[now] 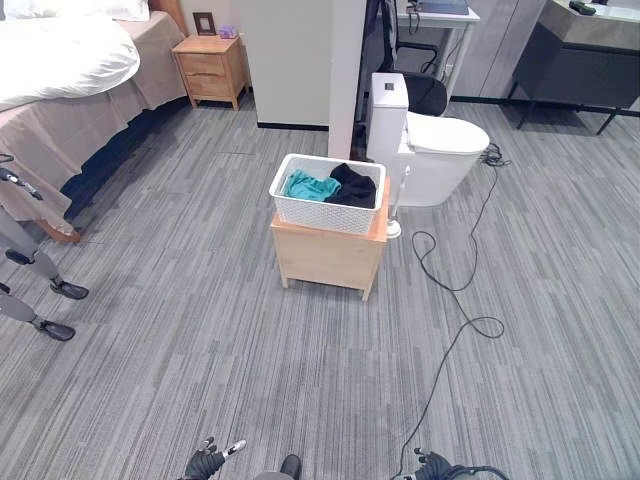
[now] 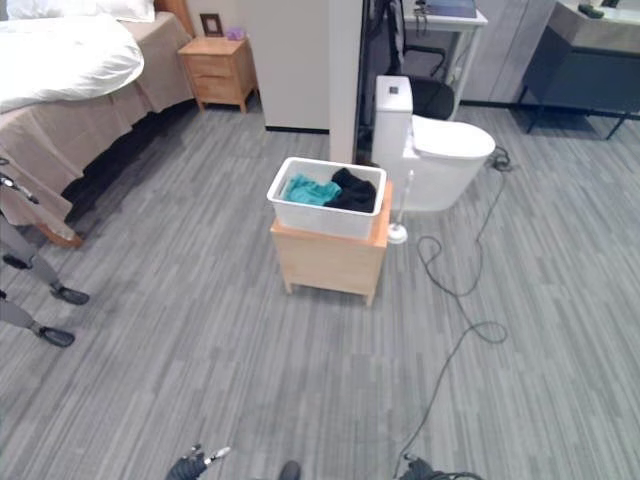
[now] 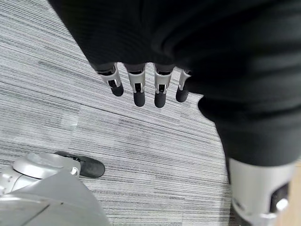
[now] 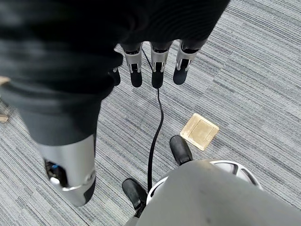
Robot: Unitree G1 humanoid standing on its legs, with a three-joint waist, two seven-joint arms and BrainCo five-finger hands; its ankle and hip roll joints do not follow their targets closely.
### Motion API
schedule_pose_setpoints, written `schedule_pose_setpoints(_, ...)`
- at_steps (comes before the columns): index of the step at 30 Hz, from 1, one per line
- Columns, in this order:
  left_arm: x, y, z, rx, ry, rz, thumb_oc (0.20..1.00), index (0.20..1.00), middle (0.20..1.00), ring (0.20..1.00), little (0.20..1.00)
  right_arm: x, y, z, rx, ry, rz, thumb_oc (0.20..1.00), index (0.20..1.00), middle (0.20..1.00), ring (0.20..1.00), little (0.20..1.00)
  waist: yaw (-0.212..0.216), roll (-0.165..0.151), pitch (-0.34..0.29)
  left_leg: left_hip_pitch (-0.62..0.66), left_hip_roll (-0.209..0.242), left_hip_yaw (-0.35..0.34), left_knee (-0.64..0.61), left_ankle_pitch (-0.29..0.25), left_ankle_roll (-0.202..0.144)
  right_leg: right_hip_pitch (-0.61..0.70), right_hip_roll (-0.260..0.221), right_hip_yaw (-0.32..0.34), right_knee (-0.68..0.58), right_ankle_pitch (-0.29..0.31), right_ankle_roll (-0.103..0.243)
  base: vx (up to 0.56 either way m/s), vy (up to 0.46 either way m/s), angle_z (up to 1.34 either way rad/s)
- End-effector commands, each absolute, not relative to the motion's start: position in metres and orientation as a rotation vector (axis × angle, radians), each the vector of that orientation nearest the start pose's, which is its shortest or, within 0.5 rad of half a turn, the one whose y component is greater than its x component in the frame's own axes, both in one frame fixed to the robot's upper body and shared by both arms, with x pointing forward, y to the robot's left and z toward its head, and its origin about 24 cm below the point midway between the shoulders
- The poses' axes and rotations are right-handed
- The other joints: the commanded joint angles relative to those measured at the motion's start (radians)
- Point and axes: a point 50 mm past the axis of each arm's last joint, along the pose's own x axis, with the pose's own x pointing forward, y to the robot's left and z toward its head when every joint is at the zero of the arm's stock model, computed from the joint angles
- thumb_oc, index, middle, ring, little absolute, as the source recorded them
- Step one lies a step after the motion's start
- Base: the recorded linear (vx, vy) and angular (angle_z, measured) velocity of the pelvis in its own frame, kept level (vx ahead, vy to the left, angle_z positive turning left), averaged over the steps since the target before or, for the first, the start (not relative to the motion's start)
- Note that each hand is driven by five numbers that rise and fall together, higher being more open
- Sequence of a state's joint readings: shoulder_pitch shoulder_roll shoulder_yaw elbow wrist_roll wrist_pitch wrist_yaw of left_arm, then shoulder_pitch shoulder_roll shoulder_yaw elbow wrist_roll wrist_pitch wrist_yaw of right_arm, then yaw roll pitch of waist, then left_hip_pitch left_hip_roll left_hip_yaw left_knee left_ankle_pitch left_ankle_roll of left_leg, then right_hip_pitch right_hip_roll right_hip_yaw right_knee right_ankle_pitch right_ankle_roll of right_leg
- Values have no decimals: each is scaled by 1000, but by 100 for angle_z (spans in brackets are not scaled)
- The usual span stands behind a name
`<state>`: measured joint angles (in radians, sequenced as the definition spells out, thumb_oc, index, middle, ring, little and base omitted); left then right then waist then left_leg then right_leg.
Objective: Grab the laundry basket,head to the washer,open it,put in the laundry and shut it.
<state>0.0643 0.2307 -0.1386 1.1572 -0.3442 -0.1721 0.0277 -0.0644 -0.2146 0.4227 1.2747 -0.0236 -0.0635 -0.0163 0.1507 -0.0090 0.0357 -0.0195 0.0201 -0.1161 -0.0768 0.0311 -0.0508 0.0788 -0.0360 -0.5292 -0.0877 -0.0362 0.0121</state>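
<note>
White perforated plastic laundry basket (image 1: 327,205) holding soft teal cloth (image 1: 310,186) and black cloth (image 1: 354,186), on a matt light wood stand (image 1: 330,255), over grey streaky low-pile carpet floor (image 1: 200,340).

Bright, even indoor light from overhead, no hard glare; the grey carpet (image 1: 200,350) past the fingertips of the left hand (image 3: 137,89) and the right hand (image 4: 157,70) is flatly lit, with small highlights on the silver fingers themselves. Shadows are soft and short: a dark band under the bed (image 1: 110,160), a faint one under the wooden stand (image 1: 325,258) that carries the laundry basket (image 1: 325,212). The white duvet (image 1: 60,60) and the toilet (image 1: 440,150) are close to washed out, and the ribbed cover behind the fingers is near black, with little detail.
</note>
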Motion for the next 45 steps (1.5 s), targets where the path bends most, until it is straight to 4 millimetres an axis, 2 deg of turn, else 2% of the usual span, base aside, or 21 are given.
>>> schedule_pose_setpoints(1, 103, 236, -154, 50, 1014, 256, 1000, 1000, 1000, 1000, 1000, 107, -206, -163, -530, 1159, 272, 1000, 1000, 1000, 1000, 1000, 12, -27, -25, -51, 8, 22, -10, 17, -4, 11, -108, 38, 0, -36, 78, 0, 0, 0)
schedule_pose_setpoints(32, 101, 237, -154, 35, 1017, 280, 1000, 1000, 1000, 1000, 1000, 106, -207, -163, -540, 1167, 270, 1000, 1000, 1000, 1000, 1000, 9, -29, -22, -40, 13, 39, -10, 8, 2, 11, -103, 58, 0, -37, 77, 1, 0, -1)
schedule_pose_setpoints(42, 104, 239, -152, 27, 1003, 289, 1000, 1000, 1000, 1000, 1000, 104, -213, -163, -521, 1186, 230, 1000, 1000, 1000, 1000, 1000, 15, -25, -8, -41, 30, 32, -10, 14, -10, 13, -83, 60, 0, -54, 64, 11, -51, 0)
schedule_pose_setpoints(45, 104, 241, -152, 16, 1002, 304, 1000, 1000, 1000, 1000, 1000, 102, -215, -163, -506, 1194, 208, 1000, 1000, 1000, 1000, 1000, 17, -26, 1, -39, 52, 29, -10, 21, -19, 15, -65, 69, 0, -68, 51, 31, -94, 0)
